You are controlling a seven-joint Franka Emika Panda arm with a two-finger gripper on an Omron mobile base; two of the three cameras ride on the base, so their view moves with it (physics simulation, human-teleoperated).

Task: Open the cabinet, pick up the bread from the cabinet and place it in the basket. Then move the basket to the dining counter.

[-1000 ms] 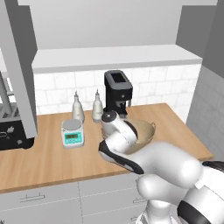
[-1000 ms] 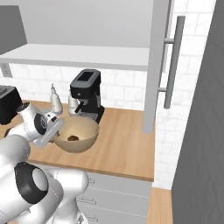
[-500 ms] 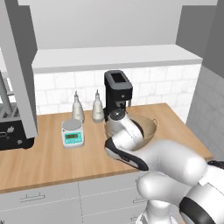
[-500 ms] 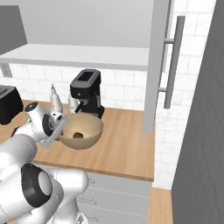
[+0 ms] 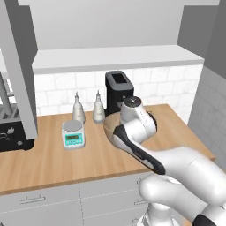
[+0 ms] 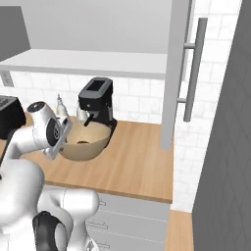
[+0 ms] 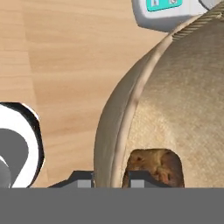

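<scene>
Hand view, left to right: bare wood worktop (image 7: 57, 78), then basket (image 7: 175, 100) rim with one dark fingertip (image 7: 83, 178) outside the wall and the other inside, beside the bread (image 7: 155, 166) lying in the bottom. Gripper (image 7: 111, 181) appears to straddle the rim; whether it pinches, cannot tell. Risk: a one-sided rim hold could tilt the basket on lifting and roll the bread out. Fingertips cropped; wrist hides the near rim in base views

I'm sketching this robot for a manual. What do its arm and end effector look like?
The arm has rounded glossy white shells with dark bands at the joints. The end effector shows small dark finger tips with grey pads. No cables are visible.
</scene>
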